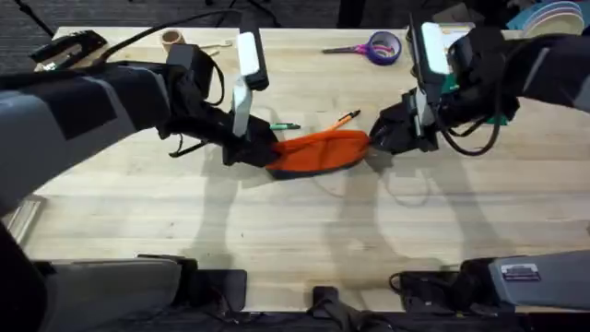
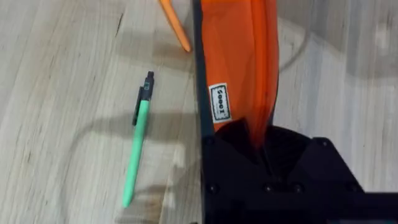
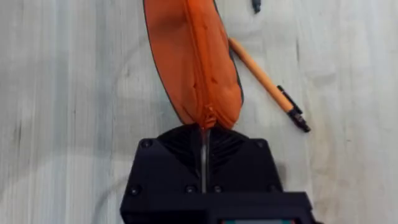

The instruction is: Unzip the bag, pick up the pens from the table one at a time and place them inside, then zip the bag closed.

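On the wooden table (image 1: 184, 221), the orange bag (image 1: 318, 152) lies stretched between two arms. The left gripper (image 1: 261, 152) pinches one end, the right gripper (image 1: 376, 138) is clamped on the other at the zipper. Just behind the bag lie the orange pen (image 3: 267, 84) and green pen (image 2: 137, 149).

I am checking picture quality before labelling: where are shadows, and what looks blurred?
Overhead: soft arm shadows fall on the light wooden table below the orange fabric pouch; the left arm near the camera is large and blurred. Left wrist: a faint curved shadow lies around the light green pen. Right wrist: the orange pen looks sharp.
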